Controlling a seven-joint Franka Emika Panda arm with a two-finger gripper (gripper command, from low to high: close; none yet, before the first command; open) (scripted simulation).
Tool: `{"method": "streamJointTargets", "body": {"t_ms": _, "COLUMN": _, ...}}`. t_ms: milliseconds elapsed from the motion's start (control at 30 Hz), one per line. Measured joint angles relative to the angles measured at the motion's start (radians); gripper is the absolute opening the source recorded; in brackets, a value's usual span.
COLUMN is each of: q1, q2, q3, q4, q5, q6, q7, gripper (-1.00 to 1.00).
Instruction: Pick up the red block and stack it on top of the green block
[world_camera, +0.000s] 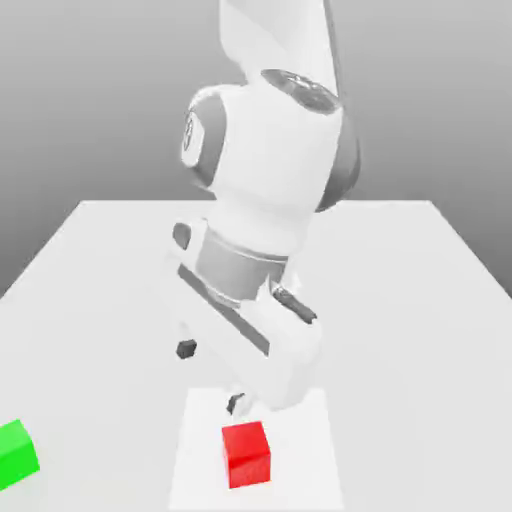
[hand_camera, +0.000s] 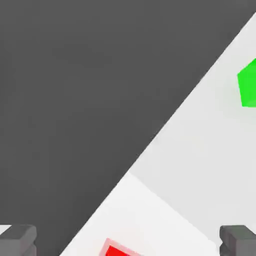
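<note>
The red block (world_camera: 246, 453) rests on a lighter white patch (world_camera: 310, 470) near the table's front edge. It is a small cube, and one corner of the red block (hand_camera: 118, 250) peeks into the hand view. The green block (world_camera: 15, 452), a cube of the same size, sits at the exterior view's far left, and the green block (hand_camera: 248, 83) stands apart from the red one. My gripper (world_camera: 211, 376) hangs open just behind and above the red block, not touching it. Its two dark fingertips (hand_camera: 18, 240) are spread wide with nothing held between them.
The white table (world_camera: 400, 300) stretches back behind the arm and to the exterior view's right. The table's front edge runs close to both blocks, and in the hand view dark floor (hand_camera: 75, 100) lies past that edge.
</note>
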Motion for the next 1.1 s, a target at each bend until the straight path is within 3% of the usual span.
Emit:
{"method": "streamJointTargets", "body": {"t_ms": 300, "q1": -0.014, "q2": 0.085, "q3": -0.007, "q4": -0.046, "q5": 0.085, "q6": 0.083, "q7": 0.114, "gripper": 0.00}}
{"method": "streamJointTargets", "body": {"t_ms": 633, "q1": -0.040, "q2": 0.108, "q3": 0.028, "q4": -0.099, "q5": 0.275, "q6": 0.180, "q7": 0.170, "gripper": 0.00}}
{"method": "streamJointTargets", "body": {"t_ms": 867, "q1": 0.072, "q2": 0.282, "q3": -0.126, "q4": -0.065, "q5": 0.077, "q6": 0.310, "q7": 0.333, "gripper": 0.00}}
{"method": "streamJointTargets", "body": {"t_ms": 900, "q1": 0.093, "q2": 0.302, "q3": -0.151, "q4": -0.061, "q5": 0.061, "q6": 0.326, "q7": 0.346, "gripper": -1.00}}
{"method": "streamJointTargets", "body": {"t_ms": 1100, "q1": 0.102, "q2": 0.313, "q3": -0.163, "q4": -0.059, "q5": 0.051, "q6": 0.337, "q7": 0.355, "gripper": -1.00}}
